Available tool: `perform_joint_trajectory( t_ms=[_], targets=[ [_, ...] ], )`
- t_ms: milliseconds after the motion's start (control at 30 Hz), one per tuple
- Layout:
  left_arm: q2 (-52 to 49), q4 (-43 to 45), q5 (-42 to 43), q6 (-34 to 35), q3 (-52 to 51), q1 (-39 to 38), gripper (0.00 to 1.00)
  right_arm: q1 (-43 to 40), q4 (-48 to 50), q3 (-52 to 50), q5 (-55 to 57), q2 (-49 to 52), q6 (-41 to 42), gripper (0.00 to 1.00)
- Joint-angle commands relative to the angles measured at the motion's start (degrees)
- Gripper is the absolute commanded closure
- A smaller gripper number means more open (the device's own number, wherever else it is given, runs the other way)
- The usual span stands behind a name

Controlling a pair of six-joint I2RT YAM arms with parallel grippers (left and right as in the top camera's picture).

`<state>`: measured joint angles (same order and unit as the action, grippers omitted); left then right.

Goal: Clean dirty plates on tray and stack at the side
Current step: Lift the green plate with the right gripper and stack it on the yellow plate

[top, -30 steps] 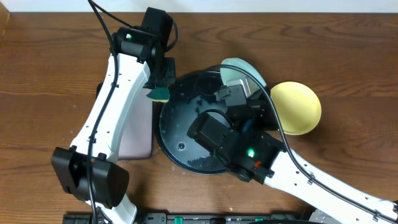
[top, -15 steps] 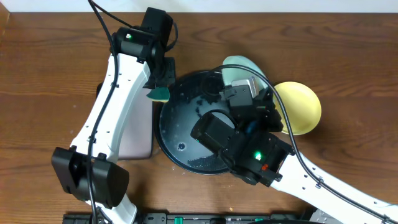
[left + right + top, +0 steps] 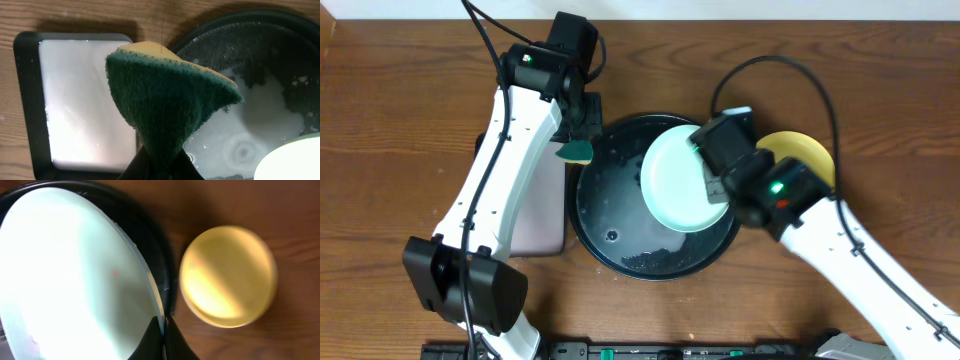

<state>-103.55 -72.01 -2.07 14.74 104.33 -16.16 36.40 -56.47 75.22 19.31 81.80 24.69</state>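
Plates in view number two, both right of centre. At the far left a rectangular tray (image 3: 85, 100) of cloudy water lies on the table, touching the round black tray (image 3: 620, 245). Over that seam hangs the left end effector (image 3: 161, 162), pinched tight on the lower corner of a sponge (image 3: 165, 95), green scouring face toward the wrist camera. This looks like a ready position, within reach of both water and scrubbing.

Next, the mint-blue plate (image 3: 675, 180) sits over the round tray's right half. The right end effector (image 3: 163, 330) is clamped on its right rim, so the plate extends leftward from the fingers toward the sponge. Holding it there probably keeps drips inside the wet, sudsy tray.

Rightmost, the yellow plate (image 3: 227, 275) rests on the table just outside the tray's rim, likely starting the side stack.
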Motion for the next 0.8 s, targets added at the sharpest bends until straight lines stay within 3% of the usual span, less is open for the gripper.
perform_joint_trajectory(
  t_ms=[0,167,433,600,767],
  targets=[
    [0.0,-0.2,-0.3,-0.9,0.9,0.2,0.92,-7.4,1.9,0.0,-20.1,-1.7,-3.2,0.99],
    [0.0,-0.2,-0.3,-0.9,0.9,0.2,0.92,-20.1,1.6,0.0,-28.5,-2.5,-3.8,0.99],
    [0.0,-0.2,-0.3,-0.9,0.9,0.2,0.92,-38.0,-3.5,0.0,-24.0,-2.4,-4.7,0.99],
    [0.0,-0.2,-0.3,-0.9,0.9,0.2,0.92,-44.3,-4.5,-1.0,-14.0,-1.6,-4.5,0.99],
    [0.0,-0.2,-0.3,-0.9,0.9,0.2,0.92,-46.2,-1.6,-5.0,-12.1,0.5,-3.9,0.99]
  ],
)
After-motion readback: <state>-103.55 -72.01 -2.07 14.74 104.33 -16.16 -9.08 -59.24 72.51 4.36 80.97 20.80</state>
